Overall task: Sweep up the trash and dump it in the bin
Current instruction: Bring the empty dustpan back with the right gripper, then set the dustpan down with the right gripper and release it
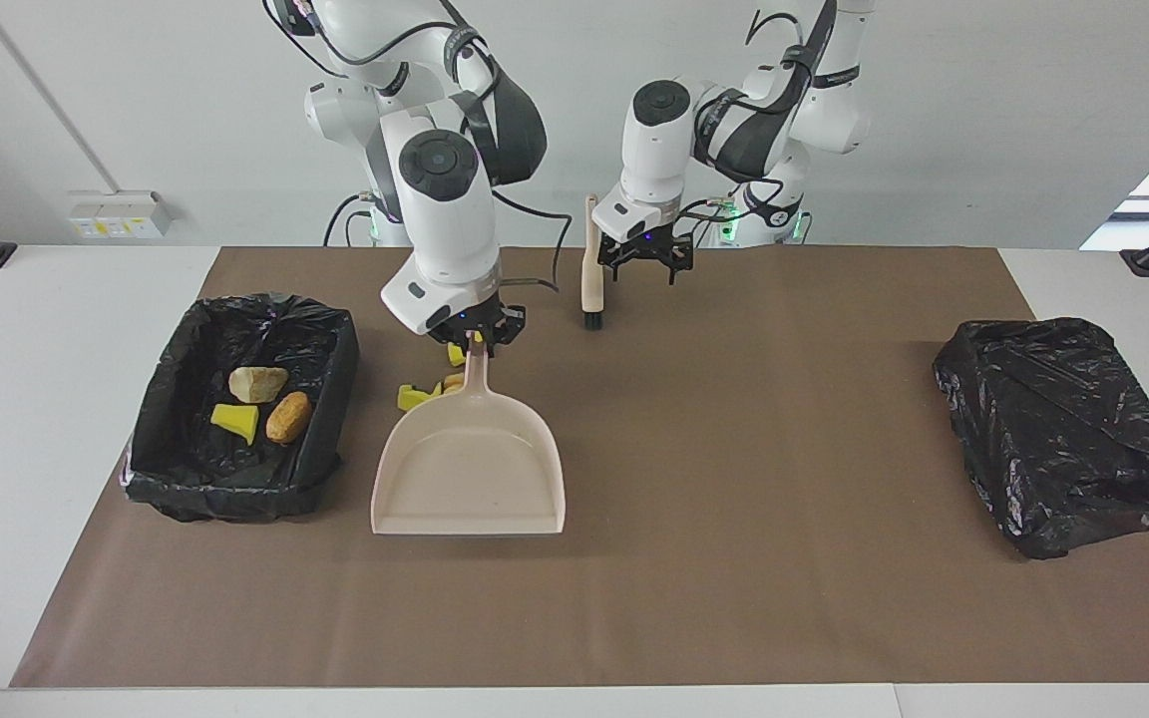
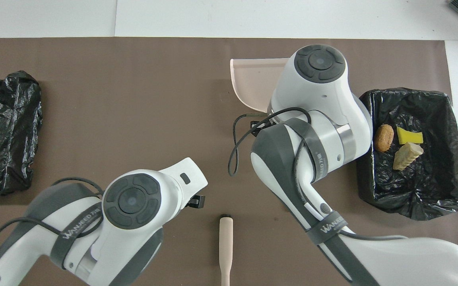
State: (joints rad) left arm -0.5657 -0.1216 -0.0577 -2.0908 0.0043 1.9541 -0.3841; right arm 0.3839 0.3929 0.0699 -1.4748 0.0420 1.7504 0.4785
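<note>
The right gripper (image 1: 476,342) is clamped on the handle end of the dustpan (image 1: 470,474), which is held up above the mat. The pan's long axis runs straight out from that hand, and its mouth opens away from the robots. The loose trash (image 1: 415,397), yellow chunks and a tan lump, sits just beside the hand and the handle, on the bin's side. It is therefore at the pan's closed end and not in front of its mouth, so my judgement is that the pan must be brought round before any sweeping can load it. A little farther out from this hand, toward the right arm's end of the table, the bin (image 1: 330,329) holds three pieces (image 1: 287,417). The left gripper (image 1: 650,267) hangs with its jaws spread and empty just beside the brush (image 1: 590,279). The brush lies on the mat with its bristles pointing away from the robots, and this arm is the nearer one to it. Well away from both hands lies a crumpled black bag (image 1: 1063,429).
</note>
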